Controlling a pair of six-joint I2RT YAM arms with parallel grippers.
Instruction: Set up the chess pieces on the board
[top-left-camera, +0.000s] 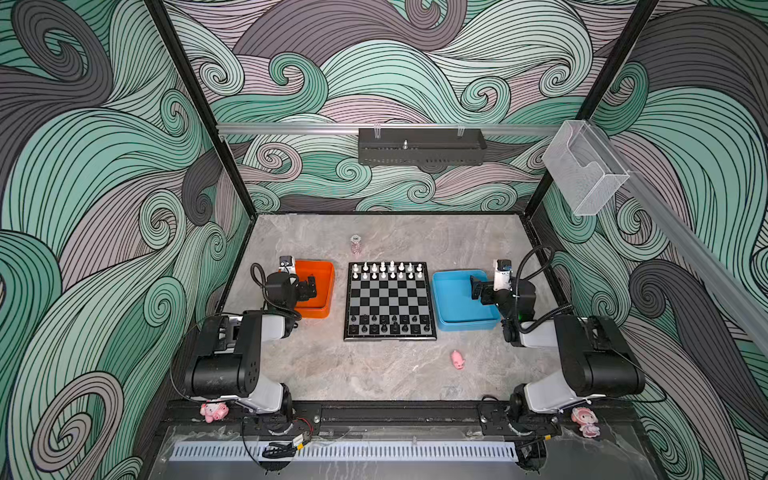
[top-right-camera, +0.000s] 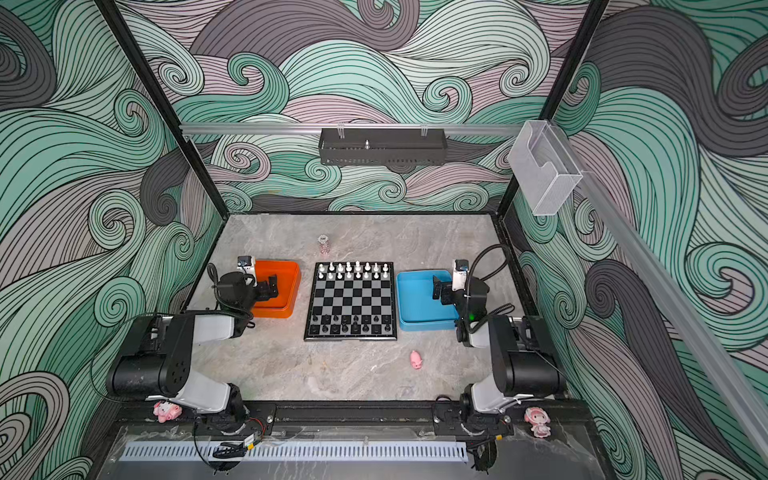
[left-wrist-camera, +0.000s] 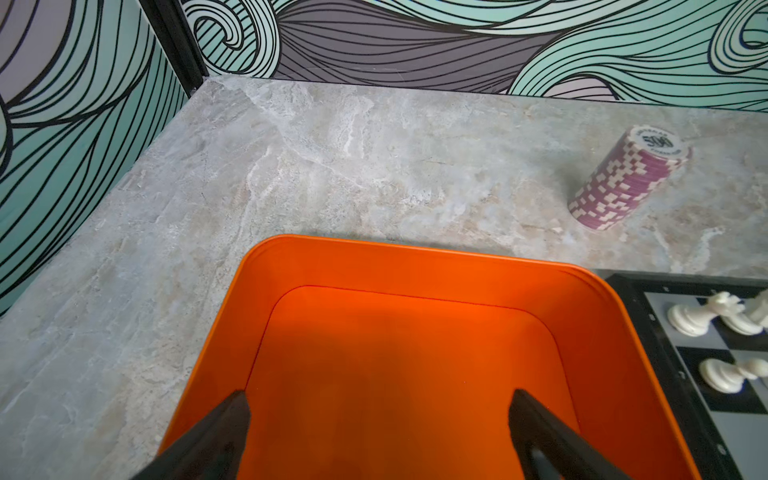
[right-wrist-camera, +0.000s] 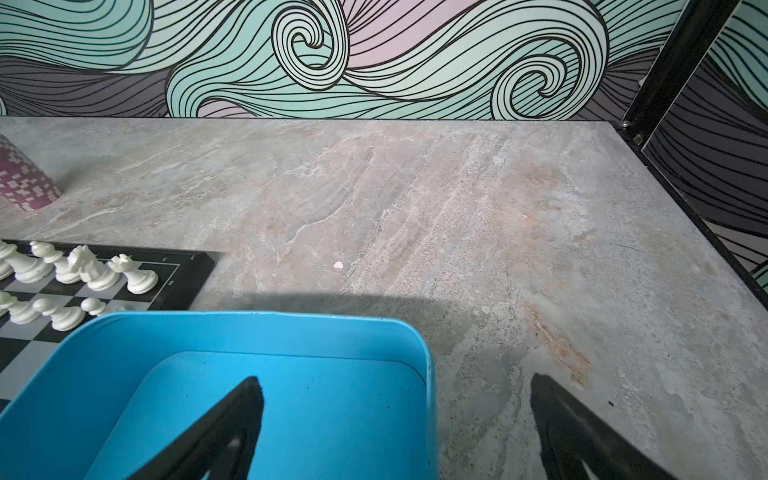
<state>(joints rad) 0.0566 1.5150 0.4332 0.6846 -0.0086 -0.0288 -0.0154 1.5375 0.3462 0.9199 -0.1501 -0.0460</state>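
Board (top-left-camera: 390, 301): centre of table (top-left-camera: 316, 374), chess pieces (top-left-camera: 392, 266) on its nearest and farthest rows.
Trays: left tray (top-left-camera: 320, 311) and right tray (top-left-camera: 451, 300) flank it.
Poker chip stack (top-left-camera: 355, 244): behind board.
Pig figurine (top-left-camera: 457, 359): before board, rightward.

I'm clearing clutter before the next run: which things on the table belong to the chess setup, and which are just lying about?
Belongs to the job:
board
white pieces
black pieces

Just lying about:
orange tray
blue tray
purple poker-chip stack
pink pig

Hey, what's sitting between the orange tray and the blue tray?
The board, with white pieces on its far rows and black pieces on its near rows; both top views show it.
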